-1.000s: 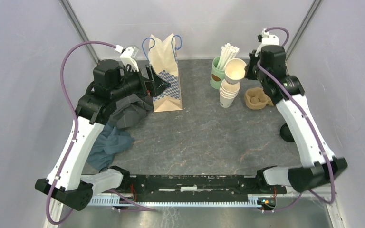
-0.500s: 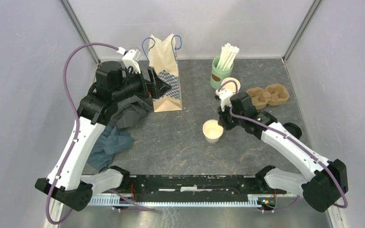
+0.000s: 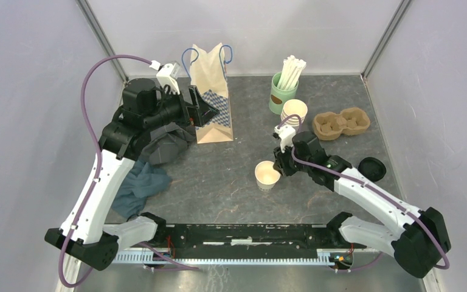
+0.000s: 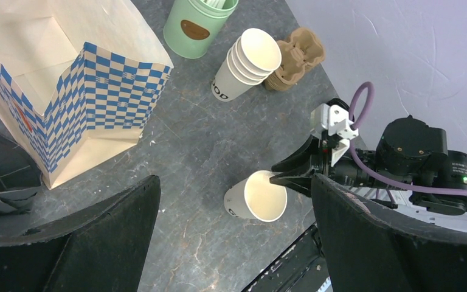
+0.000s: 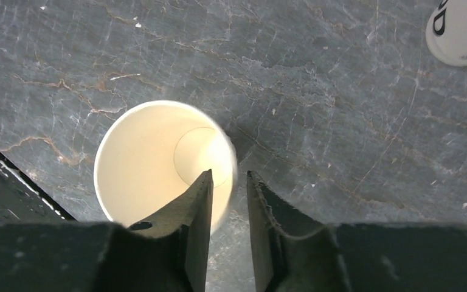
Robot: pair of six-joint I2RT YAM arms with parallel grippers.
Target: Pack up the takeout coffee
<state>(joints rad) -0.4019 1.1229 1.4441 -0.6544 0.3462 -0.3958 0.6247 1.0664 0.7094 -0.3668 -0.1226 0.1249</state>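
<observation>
The right fingers [image 5: 197,231] are standing slightly apart astride the wall of a single white paper cup [image 3: 267,174], one finger inside and one outside, not pinching it. That lidless cup is sitting mouth up on the desk [image 3: 231,188], right of the blue-checked paper bag [image 3: 210,85] and nearer the arm bases. The left fingers [image 4: 97,237] are gaping wide beside the bag, holding nothing. A stack of white paper cups [image 3: 292,118] is standing right of the bag, and a black lid [image 3: 372,168] is lying farther right.
</observation>
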